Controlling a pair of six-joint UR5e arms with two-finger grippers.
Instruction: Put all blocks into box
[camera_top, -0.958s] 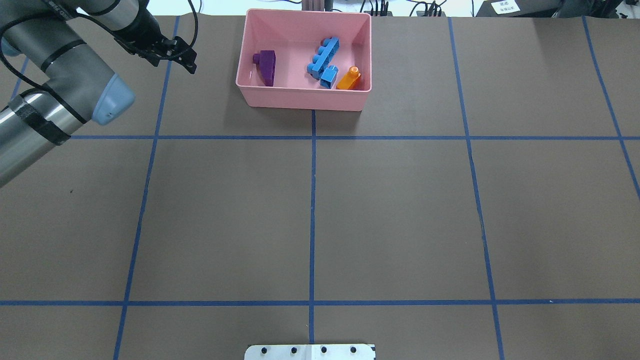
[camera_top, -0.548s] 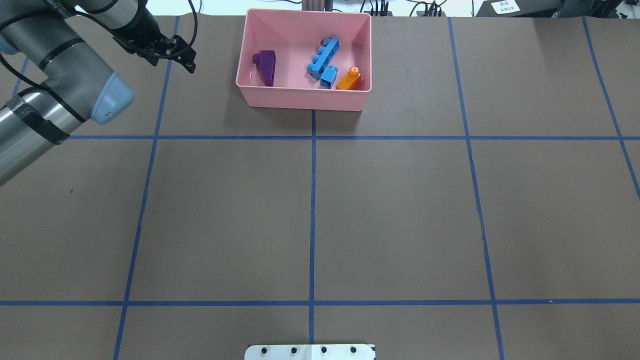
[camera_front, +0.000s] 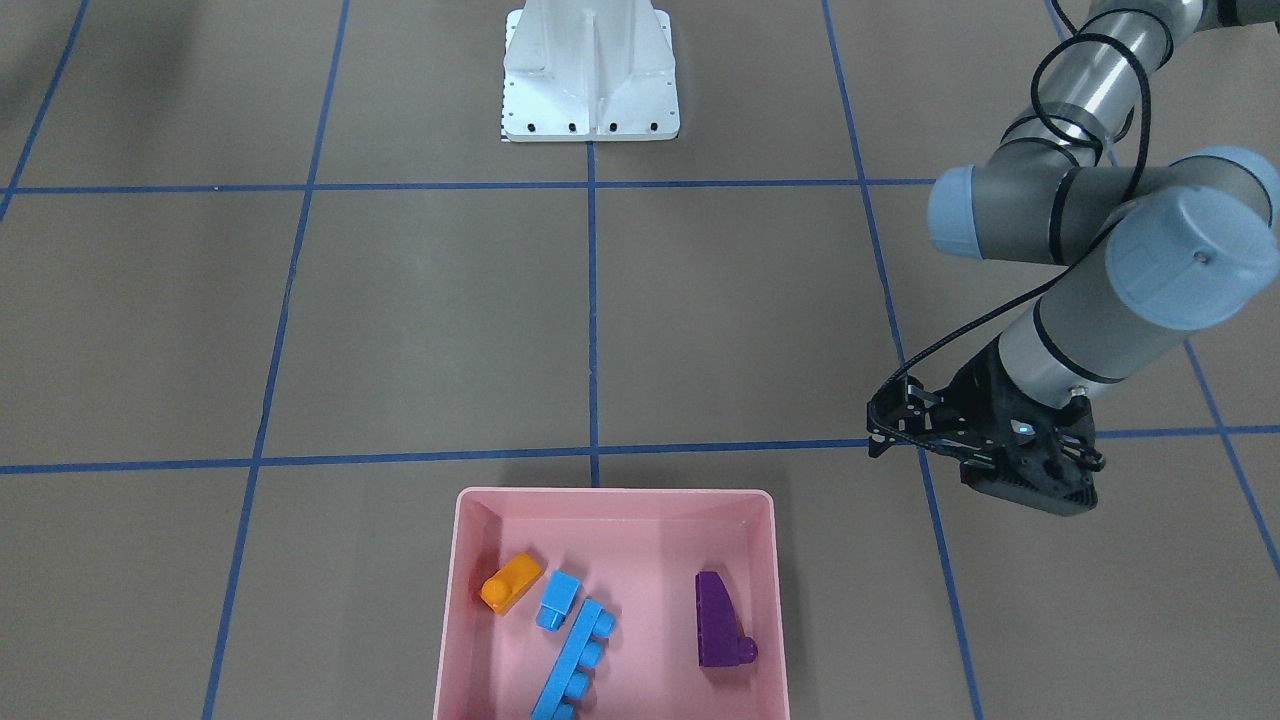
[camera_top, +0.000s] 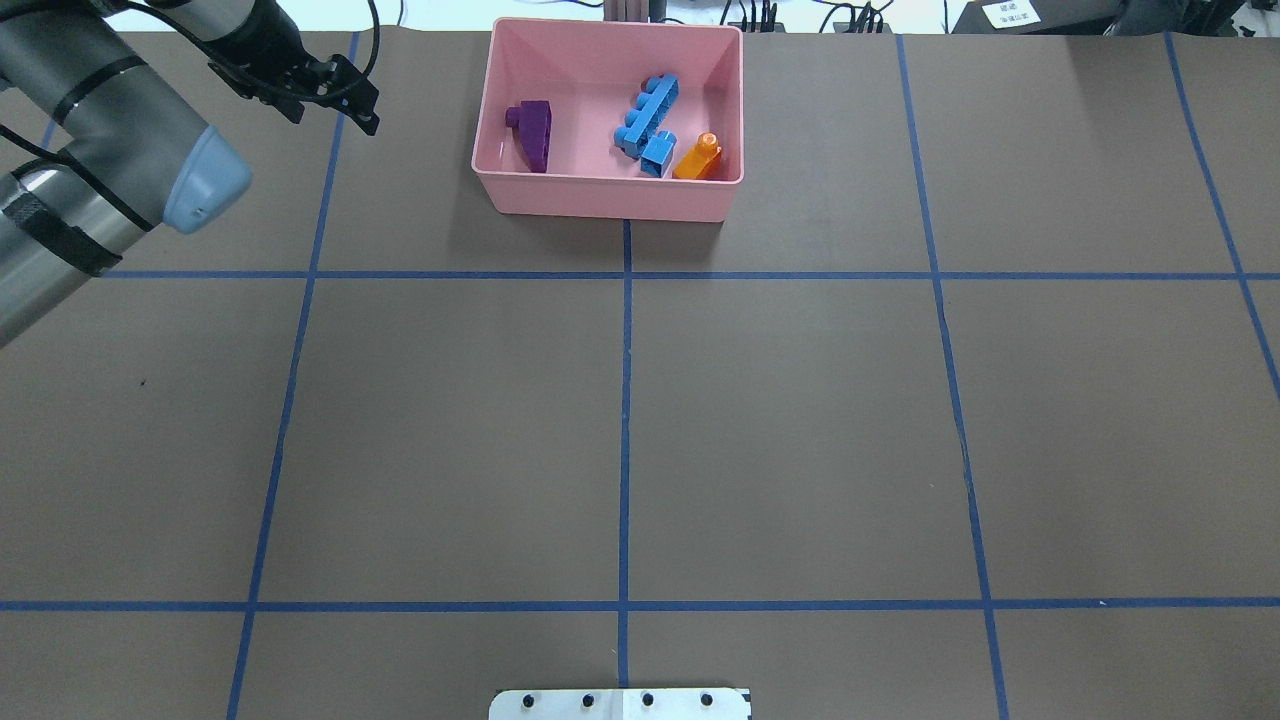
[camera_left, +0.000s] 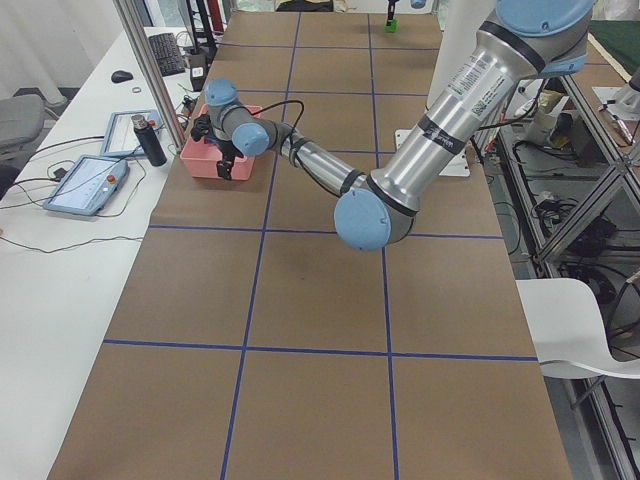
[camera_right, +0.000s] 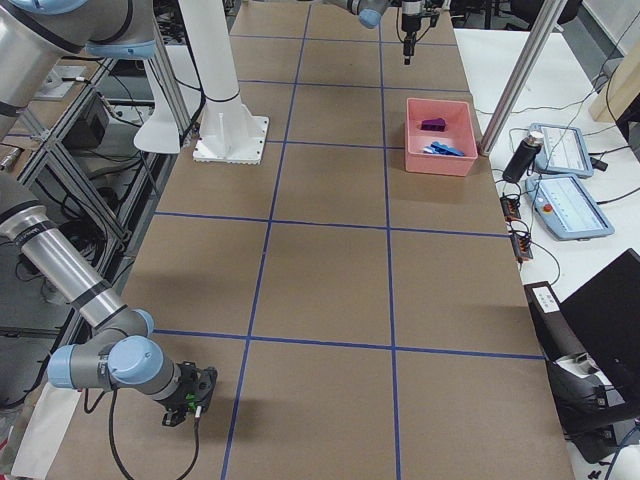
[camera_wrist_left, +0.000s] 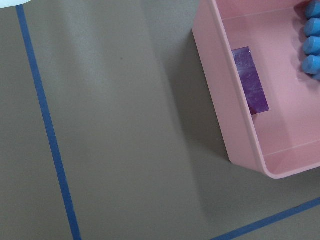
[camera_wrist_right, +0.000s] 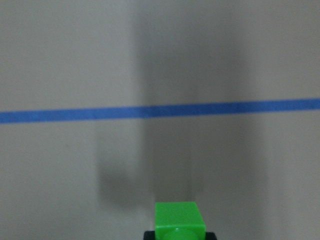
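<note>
**Fifth brick in the gripper, four already boxed**

Four bricks were counted inside the pink box (camera_top: 605, 195), which stood at the 12 o'clock edge of the table (camera_top: 780, 420) in the overhead view. The purple wedge (camera_top: 533, 135) lay at the box's 9 o'clock. The long blue brick (camera_top: 650, 108) lay aslant toward 1 o'clock. The small blue brick (camera_top: 657, 155) lay just beside its near end at 5 o'clock, and the orange brick (camera_top: 700, 158) lay next to that at 4 o'clock.

The green brick (camera_wrist_right: 179, 220) was found outside the box. It was pinched in the right gripper (camera_right: 185, 402), which was closed on it, apparently just off the table. In the right-side view that gripper sat at 7 o'clock and the box at 1 o'clock, well apart.

The left gripper (camera_top: 362, 100) was noted at the box's 9 o'clock over bare table, with its jaws apart and nothing held.

The step in hand was judged to be the carry of the last brick. The next move was judged to call for a long traverse across the table with the grip kept. The brick would then be brought over the bare floor between the wedge and the blue bricks, lowered inside the walls and released. The left arm was judged to be out of the way.
</note>
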